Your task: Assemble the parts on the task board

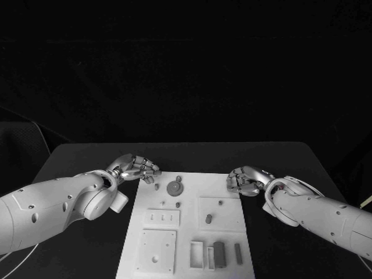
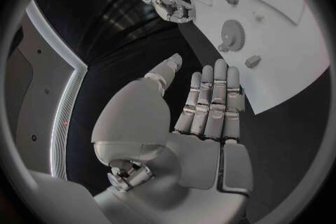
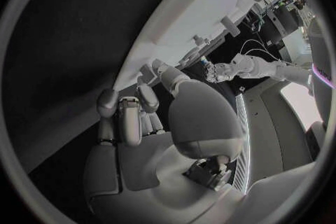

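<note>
Both our hands wait at the far corners of the white rectangular task board (image 1: 190,224).

Our left hand (image 1: 136,168), fingers extended and empty, is nearer the round grey toothed gear (image 1: 176,187), just inboard; our right hand (image 1: 246,180) curls on nothing visible.

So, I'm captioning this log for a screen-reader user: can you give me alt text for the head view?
Two white robot arms reach in from either side, the left hand and right hand poised at the far corners of a white task board on a black table, neither holding anything. A gear and small parts lie on the board.
</note>
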`<action>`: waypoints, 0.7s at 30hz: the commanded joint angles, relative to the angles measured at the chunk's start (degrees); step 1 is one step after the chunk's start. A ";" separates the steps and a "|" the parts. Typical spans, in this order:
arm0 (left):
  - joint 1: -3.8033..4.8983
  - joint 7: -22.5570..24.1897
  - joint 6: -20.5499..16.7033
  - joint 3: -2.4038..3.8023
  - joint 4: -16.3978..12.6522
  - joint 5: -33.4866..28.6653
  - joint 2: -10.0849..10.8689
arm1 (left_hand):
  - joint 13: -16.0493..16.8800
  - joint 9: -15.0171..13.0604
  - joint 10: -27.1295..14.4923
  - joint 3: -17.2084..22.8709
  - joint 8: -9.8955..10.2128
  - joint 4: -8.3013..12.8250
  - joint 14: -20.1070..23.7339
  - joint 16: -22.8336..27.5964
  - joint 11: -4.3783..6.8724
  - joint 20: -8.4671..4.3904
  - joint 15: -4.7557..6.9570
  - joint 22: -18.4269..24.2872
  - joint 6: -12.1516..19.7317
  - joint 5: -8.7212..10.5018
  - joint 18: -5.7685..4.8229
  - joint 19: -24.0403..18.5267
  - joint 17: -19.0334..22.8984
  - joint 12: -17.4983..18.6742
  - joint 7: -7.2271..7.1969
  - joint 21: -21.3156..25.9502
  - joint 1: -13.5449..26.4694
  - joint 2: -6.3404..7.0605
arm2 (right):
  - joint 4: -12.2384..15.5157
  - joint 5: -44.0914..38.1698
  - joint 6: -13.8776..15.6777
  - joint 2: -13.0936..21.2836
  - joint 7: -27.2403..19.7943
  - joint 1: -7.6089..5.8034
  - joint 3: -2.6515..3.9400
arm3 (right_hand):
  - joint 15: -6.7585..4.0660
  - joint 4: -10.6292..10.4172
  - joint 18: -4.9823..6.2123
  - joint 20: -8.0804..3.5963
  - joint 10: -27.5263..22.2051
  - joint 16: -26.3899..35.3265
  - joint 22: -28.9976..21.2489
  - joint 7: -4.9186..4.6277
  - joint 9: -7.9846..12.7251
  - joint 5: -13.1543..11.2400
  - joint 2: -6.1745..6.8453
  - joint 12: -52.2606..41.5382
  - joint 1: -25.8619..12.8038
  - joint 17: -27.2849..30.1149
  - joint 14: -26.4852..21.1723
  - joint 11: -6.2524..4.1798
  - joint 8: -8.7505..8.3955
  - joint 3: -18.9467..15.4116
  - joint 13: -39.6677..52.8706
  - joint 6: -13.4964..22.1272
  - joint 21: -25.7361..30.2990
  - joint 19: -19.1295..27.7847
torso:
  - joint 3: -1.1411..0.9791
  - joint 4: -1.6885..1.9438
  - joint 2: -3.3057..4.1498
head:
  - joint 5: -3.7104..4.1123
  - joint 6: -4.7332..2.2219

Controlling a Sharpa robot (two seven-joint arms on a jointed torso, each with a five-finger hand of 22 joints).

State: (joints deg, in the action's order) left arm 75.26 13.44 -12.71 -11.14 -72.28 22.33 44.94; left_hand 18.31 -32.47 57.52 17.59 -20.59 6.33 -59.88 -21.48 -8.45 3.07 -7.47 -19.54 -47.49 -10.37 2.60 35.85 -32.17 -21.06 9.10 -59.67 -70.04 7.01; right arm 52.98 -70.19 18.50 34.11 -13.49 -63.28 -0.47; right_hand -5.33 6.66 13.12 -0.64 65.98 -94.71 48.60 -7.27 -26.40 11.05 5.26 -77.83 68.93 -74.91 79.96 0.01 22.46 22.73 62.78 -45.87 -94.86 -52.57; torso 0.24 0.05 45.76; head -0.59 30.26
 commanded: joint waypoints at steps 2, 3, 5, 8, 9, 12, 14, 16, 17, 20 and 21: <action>0.04 0.45 0.67 0.05 -0.17 -0.18 0.00 | 0.08 0.08 0.40 -0.24 0.23 -0.23 -0.38 0.20 -0.20 -0.06 -0.16 0.07 -0.33 -0.32 0.88 0.26 -0.07 0.40 0.20 0.25 0.08 -0.62 | 0.06 -0.46 0.54 -0.16 -0.29 0.03 0.00 | 0.05 -0.01 1.10 -0.03 0.61 -1.73 0.15 -0.38 -0.25 -0.07 -0.65 -0.53 0.11 -4.68 0.64 -0.27 0.64 0.44 0.06 -1.50 -3.48 -0.54 | 0.05 0.08 -0.01 | -0.04 0.04; 0.04 0.45 0.67 0.05 -0.17 -0.18 0.02 | 0.08 0.08 0.40 -0.24 0.23 -0.23 -0.38 0.20 -0.20 -0.06 -0.16 0.07 -0.34 -0.32 0.88 0.26 -0.07 0.40 0.20 0.25 0.08 -0.62 | 0.06 -0.46 0.59 -0.16 -0.26 0.03 0.00 | 0.04 -0.02 1.11 -0.04 0.64 -1.73 0.15 -0.38 -0.27 -0.06 -0.66 -0.54 0.12 -4.66 0.63 -0.28 0.67 0.45 0.06 -1.55 -3.49 -0.56 | 0.02 0.06 -0.02 | -0.05 0.05; 0.04 0.43 0.67 0.05 -0.19 -0.18 0.04 | 0.08 0.08 0.40 -0.24 0.23 -0.23 -0.38 0.20 -0.20 -0.06 -0.16 0.07 -0.34 -0.32 0.88 0.26 -0.07 0.40 0.20 0.25 0.07 -0.62 | 0.04 -0.47 0.67 -0.18 -0.15 0.03 0.00 | 0.03 -0.02 1.12 -0.04 0.68 -1.78 0.16 -0.39 -0.29 -0.06 -0.68 -0.57 0.12 -4.71 0.72 -0.30 0.70 0.46 0.05 -1.64 -3.53 -0.59 | 0.00 0.03 -0.01 | -0.08 0.06; 0.04 0.40 0.75 0.05 -0.23 -0.17 0.05 | 0.08 0.08 0.41 -0.24 0.23 -0.22 -0.38 0.21 -0.20 -0.06 -0.16 0.07 -0.34 -0.32 0.88 0.26 -0.08 0.40 0.20 0.25 0.07 -0.61 | -0.01 -0.47 0.83 -0.22 -0.06 0.03 0.00 | 0.01 -0.05 1.14 -0.04 0.80 -1.88 0.19 -0.43 -0.33 -0.06 -0.72 -0.63 0.11 -4.83 0.90 -0.34 0.79 0.48 0.05 -1.86 -3.60 -0.67 | -0.02 0.00 0.03 | -0.10 0.09; 0.04 0.38 0.75 0.05 -0.23 -0.17 0.05 | 0.08 0.08 0.41 -0.24 0.24 -0.22 -0.38 0.21 -0.20 -0.06 -0.16 0.07 -0.35 -0.32 0.88 0.26 -0.08 0.40 0.20 0.25 0.07 -0.61 | 0.03 -0.47 0.87 -0.21 -0.07 0.03 0.00 | 0.01 -0.06 1.14 -0.04 0.81 -1.87 0.19 -0.43 -0.34 -0.06 -0.73 -0.63 0.11 -4.78 0.87 -0.34 0.80 0.49 0.05 -1.88 -3.61 -0.68 | -0.02 -0.01 0.03 | -0.10 0.11; 0.04 0.34 0.76 0.05 -0.23 -0.17 0.05 | 0.08 0.08 0.42 -0.25 0.24 -0.22 -0.38 0.21 -0.20 -0.06 -0.16 0.07 -0.35 -0.32 0.88 0.26 -0.08 0.40 0.20 0.25 0.07 -0.61 | 0.04 -0.47 0.84 -0.19 -0.11 0.03 0.00 | -0.01 -0.08 1.16 -0.05 0.89 -1.90 0.21 -0.46 -0.37 -0.04 -0.83 -0.68 0.13 -4.74 0.89 -0.38 0.86 0.54 0.04 -2.05 -3.66 -0.75 | -0.04 -0.03 0.02 | -0.11 0.19; 0.04 0.31 0.75 0.05 -0.23 -0.17 0.06 | 0.08 0.08 0.42 -0.25 0.24 -0.22 -0.38 0.21 -0.20 -0.06 -0.16 0.07 -0.35 -0.32 0.88 0.26 -0.08 0.40 0.20 0.26 0.07 -0.61 | 0.14 -0.47 1.08 -0.20 -0.19 0.03 0.00 | -0.02 -0.10 1.18 -0.05 0.95 -1.91 0.22 -0.48 -0.40 -0.03 -0.92 -0.70 0.14 -4.69 0.89 -0.40 0.91 0.58 0.04 -2.16 -3.70 -0.79 | -0.05 -0.03 0.01 | -0.10 0.17; 0.04 0.30 0.74 0.05 -0.24 -0.17 0.09 | 0.08 0.08 0.42 -0.25 0.24 -0.22 -0.38 0.21 -0.20 -0.06 -0.16 0.07 -0.35 -0.32 0.88 0.26 -0.08 0.40 0.20 0.26 0.07 -0.61 | 0.32 -0.47 1.30 -0.21 -0.26 0.03 0.00 | -0.03 -0.14 1.19 -0.05 1.02 -1.98 0.23 -0.51 -0.43 -0.01 -1.05 -0.74 0.14 -4.77 1.03 -0.43 0.98 0.64 0.02 -2.34 -3.75 -0.86 | -0.08 -0.01 -0.01 | -0.07 0.16; 0.04 0.30 0.74 0.05 -0.24 -0.17 0.09 | 0.08 0.08 0.42 -0.25 0.24 -0.22 -0.38 0.22 -0.20 -0.06 -0.16 0.07 -0.36 -0.32 0.88 0.26 -0.08 0.41 0.20 0.26 0.07 -0.60 | 0.35 -0.47 1.39 -0.21 -0.28 0.03 0.00 | -0.05 -0.16 1.21 -0.05 1.07 -2.00 0.24 -0.52 -0.46 0.00 -1.13 -0.76 0.15 -4.76 1.06 -0.46 1.03 0.68 0.02 -2.48 -3.79 -0.90 | -0.08 -0.01 -0.01 | -0.07 0.16; 0.04 0.32 0.78 0.05 -0.24 -0.16 0.05 | 0.08 0.08 0.43 -0.25 0.24 -0.22 -0.38 0.22 -0.20 -0.06 -0.16 0.07 -0.36 -0.32 0.88 0.26 -0.09 0.41 0.20 0.26 0.07 -0.60 | 0.43 -0.38 1.72 -0.29 -0.40 0.03 0.00 | -0.09 -0.15 1.27 -0.07 1.22 -2.08 0.27 -0.54 -0.55 0.04 -1.45 -0.83 0.28 -4.76 1.19 -0.54 1.19 0.87 -0.02 -2.91 -3.89 -1.02 | -0.09 0.01 0.01 | -0.01 0.24; 0.04 0.32 0.78 0.05 -0.23 -0.16 0.03 | 0.08 0.08 0.43 -0.26 0.24 -0.22 -0.38 0.22 -0.20 -0.06 -0.16 0.07 -0.36 -0.32 0.88 0.26 -0.09 0.41 0.20 0.26 0.07 -0.60 | 0.45 -0.31 1.82 -0.30 -0.42 0.03 0.00 | -0.10 -0.14 1.29 -0.08 1.27 -2.11 0.28 -0.53 -0.58 0.06 -1.61 -0.85 0.36 -4.74 1.22 -0.57 1.23 0.96 -0.03 -3.04 -3.92 -1.06 | -0.08 0.03 0.01 | 0.03 0.23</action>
State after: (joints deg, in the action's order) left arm 75.27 13.36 -12.66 -11.13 -72.34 22.34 45.06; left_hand 18.31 -32.47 57.65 17.59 -20.59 6.33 -59.88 -21.48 -8.59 3.07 -7.47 -19.55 -47.49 -10.37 2.60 35.85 -32.17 -20.84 9.11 -59.67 -70.04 7.01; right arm 53.27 -70.29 19.67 34.04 -13.40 -63.28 -0.47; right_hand -5.41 6.65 13.67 -0.72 66.91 -94.70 48.80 -6.87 -26.92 11.05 4.17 -78.34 69.50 -74.91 80.87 -0.48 23.52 23.35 62.79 -47.64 -94.86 -53.05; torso 0.16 0.04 45.77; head -0.64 30.46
